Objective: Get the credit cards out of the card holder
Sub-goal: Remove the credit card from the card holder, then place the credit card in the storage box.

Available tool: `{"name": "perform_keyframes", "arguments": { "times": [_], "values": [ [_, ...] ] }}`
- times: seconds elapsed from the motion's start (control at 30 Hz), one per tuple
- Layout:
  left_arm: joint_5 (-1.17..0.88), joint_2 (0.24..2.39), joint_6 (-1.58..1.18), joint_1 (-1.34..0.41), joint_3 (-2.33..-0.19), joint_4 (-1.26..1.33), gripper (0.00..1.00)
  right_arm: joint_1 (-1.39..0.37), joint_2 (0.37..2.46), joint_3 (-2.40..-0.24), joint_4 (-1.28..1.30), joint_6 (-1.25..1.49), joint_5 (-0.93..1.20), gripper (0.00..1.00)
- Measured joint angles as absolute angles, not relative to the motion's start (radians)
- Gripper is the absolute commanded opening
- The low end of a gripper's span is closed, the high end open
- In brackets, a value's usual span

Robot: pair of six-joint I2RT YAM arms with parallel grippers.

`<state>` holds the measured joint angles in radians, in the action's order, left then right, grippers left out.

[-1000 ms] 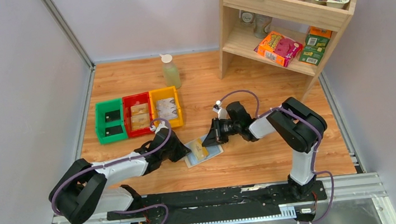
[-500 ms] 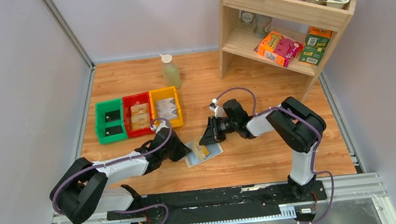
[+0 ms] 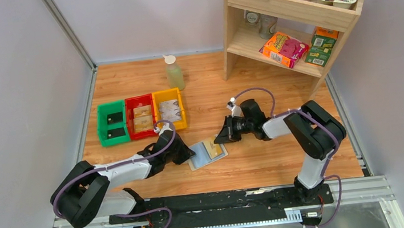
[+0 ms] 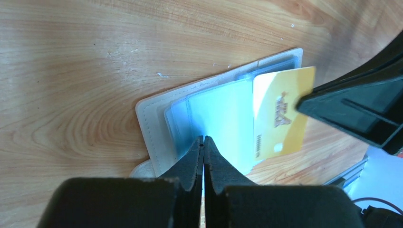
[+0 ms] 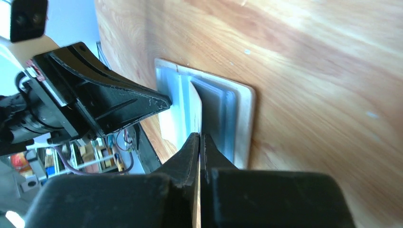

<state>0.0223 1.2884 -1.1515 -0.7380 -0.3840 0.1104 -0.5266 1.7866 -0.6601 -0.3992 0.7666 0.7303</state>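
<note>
Top external view: the card holder [image 3: 203,158] lies open on the wooden counter [image 3: 262,161] between the two arms. A gold card [image 3: 213,147] sticks out of it toward the right end effector [image 3: 219,139]. The left end effector [image 3: 190,154] sits at the holder's left edge. Behind them stand a green bin [image 3: 101,125], a red bin [image 3: 130,119] and a yellow bin [image 3: 181,108], each with cards inside.

Left wrist view: the left end effector [image 4: 203,141] has its fingers pressed together, tips against the holder's pale blue inner panel [image 4: 214,114]. The gold card [image 4: 278,114] is tilted up, the middle of one edge in the right end effector [image 4: 304,100].

Right wrist view: the right end effector [image 5: 200,138] pinches the gold card [image 5: 196,107], seen edge-on, over the open card holder [image 5: 243,116].
</note>
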Motion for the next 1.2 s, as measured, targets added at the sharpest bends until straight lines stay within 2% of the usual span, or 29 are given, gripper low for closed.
{"name": "perform_keyframes", "arguments": {
  "times": [0.03, 0.1, 0.13, 0.17, 0.2, 0.23, 0.33, 0.4, 0.47, 0.67, 0.87, 1.1, 1.2],
  "values": [
    [0.021, 1.286, -1.146, -0.738, -0.382, 0.113, 0.05, -0.51, 1.762, -0.642, -0.399, 0.771, 0.726, 0.0],
    [0.019, 1.272, -1.134, -0.738, -0.372, 0.118, 0.18, -0.487, 1.714, -0.609, -0.4, 0.782, 0.711, 0.0],
    [0.017, 1.259, -1.126, -0.738, -0.365, 0.117, 0.28, -0.477, 1.681, -0.591, -0.399, 0.791, 0.697, 0.0],
    [0.015, 1.238, -1.118, -0.738, -0.355, 0.116, 0.33, -0.471, 1.646, -0.573, -0.398, 0.8, 0.681, 0.0],
    [0.016, 1.21, -1.111, -0.738, -0.345, 0.114, 0.44, -0.468, 1.608, -0.556, -0.398, 0.813, 0.665, 0.0],
    [0.017, 1.176, -1.103, -0.738, -0.337, 0.112, 0.5, -0.468, 1.573, -0.544, -0.398, 0.823, 0.654, 0.0],
    [0.029, 1.058, -1.077, -0.739, -0.334, 0.112, 0.75, -0.471, 1.422, -0.502, -0.4, 0.865, 0.596, 0.0],
    [0.037, 0.977, -1.067, -0.739, -0.334, 0.123, 0.87, -0.479, 1.332, -0.485, -0.406, 0.89, 0.556, 0.0],
    [0.039, 0.91, -1.056, -0.741, -0.334, 0.145, 0.94, -0.491, 1.238, -0.461, -0.423, 0.92, 0.503, 0.0],
    [0.029, 0.845, -1.074, -0.778, -0.334, 0.261, 0.95, -0.617, 0.989, -0.401, -0.444, 0.996, 0.284, 0.0],
    [0.065, 0.863, -1.125, -0.889, -0.336, 0.378, 0.93, -0.758, 0.846, -0.39, -0.445, 1.014, 0.042, 0.0],
    [0.184, 0.956, -1.174, -1.007, -0.368, 0.493, 0.82, -0.814, 0.846, -0.39, -0.446, 1.034, -0.116, 0.0],
    [0.224, 1.01, -1.196, -1.03, -0.377, 0.56, 0.73, -0.833, 0.859, -0.39, -0.447, 1.037, -0.146, 0.0]
  ]
}}
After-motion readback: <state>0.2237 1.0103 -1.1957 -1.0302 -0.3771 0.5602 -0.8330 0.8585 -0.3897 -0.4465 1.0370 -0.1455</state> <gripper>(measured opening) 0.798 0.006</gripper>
